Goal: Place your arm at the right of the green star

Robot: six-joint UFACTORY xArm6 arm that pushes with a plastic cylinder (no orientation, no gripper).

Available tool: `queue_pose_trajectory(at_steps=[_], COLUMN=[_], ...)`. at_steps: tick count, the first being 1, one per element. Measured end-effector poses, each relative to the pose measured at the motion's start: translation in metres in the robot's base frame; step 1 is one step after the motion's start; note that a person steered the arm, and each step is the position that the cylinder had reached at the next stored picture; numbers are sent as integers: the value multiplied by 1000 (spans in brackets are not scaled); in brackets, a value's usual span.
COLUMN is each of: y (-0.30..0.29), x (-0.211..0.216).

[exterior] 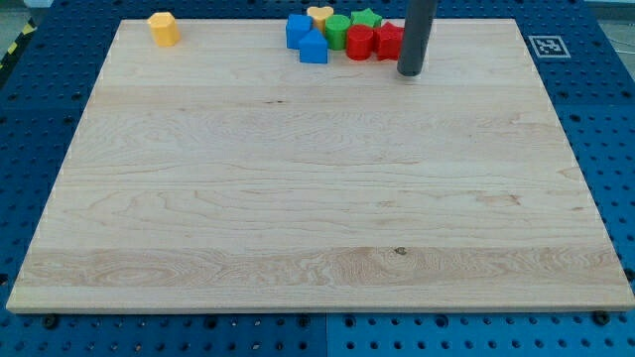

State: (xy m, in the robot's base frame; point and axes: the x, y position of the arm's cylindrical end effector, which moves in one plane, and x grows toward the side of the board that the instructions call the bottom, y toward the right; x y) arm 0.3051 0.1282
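Tool tip (pixel 410 72) is set on the counter (pixel 298 198), nothing held, at four o'clock of the green star (pixel 367 18), close to a red block (pixel 389 40).

My tip (pixel 411 72) rests on the bench (pixel 298 198), right of the green star (pixel 367 18), close to a red block (pixel 389 40).

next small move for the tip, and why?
Probably a short slide toward the view's top. My tip sits at the right end of the block cluster, beside a red block, while the green star lies further up, near the board's top edge. Moving up along the cluster's right side would likely put the tip level with the star without pushing anything.
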Motion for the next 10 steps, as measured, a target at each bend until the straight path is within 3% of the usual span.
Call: queue_pose_trajectory(at_steps=[2,3,6,10], y=[76,62,-2,-35], x=[-83,-113,-113,-108])
